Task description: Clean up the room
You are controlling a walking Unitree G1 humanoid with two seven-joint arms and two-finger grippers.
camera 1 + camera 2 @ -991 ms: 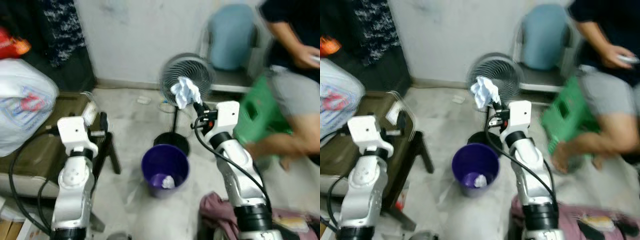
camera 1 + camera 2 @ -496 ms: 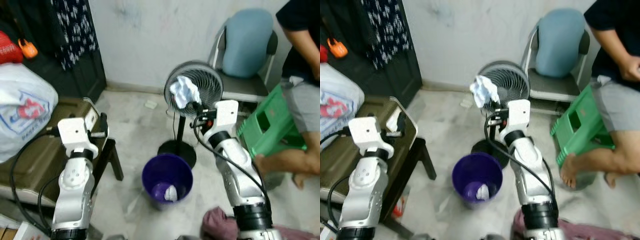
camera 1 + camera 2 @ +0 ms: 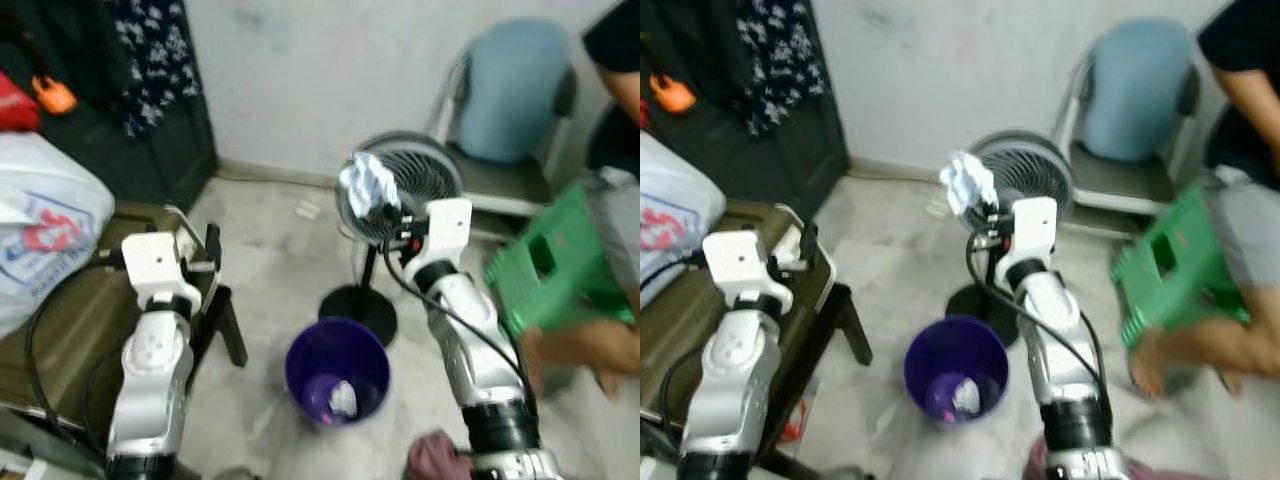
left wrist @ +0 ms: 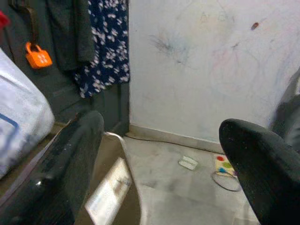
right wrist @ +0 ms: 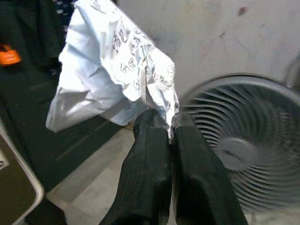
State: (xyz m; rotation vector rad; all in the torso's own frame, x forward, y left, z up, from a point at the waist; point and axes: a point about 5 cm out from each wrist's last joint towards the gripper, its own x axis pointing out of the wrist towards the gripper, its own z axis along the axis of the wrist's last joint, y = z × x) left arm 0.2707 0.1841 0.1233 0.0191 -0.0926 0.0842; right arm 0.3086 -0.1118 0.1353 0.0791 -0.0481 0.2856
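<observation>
Left eye view: right gripper [image 3: 385, 212] raised in front of the fan [image 3: 400, 185], fingers pinched on a crumpled paper [image 3: 366, 183]. The purple bin [image 3: 337, 371] stands on the floor below, 1 scrap already inside. Compared with 0.5 s ago the whole picture has slid — the camera moved; the bin now appears lower, farther from the paper.

Right eye view: left gripper [image 3: 806, 243] idle beside a dark seat [image 3: 700, 300]. A person sits by a green stool [image 3: 1165, 270].

Left wrist view: 2 fingers [image 4: 70, 159] spread apart, nothing between.

Right wrist view: jaws together on the paper's lower edge.

Judgement — carry phase, drop into bin not yet done.
</observation>
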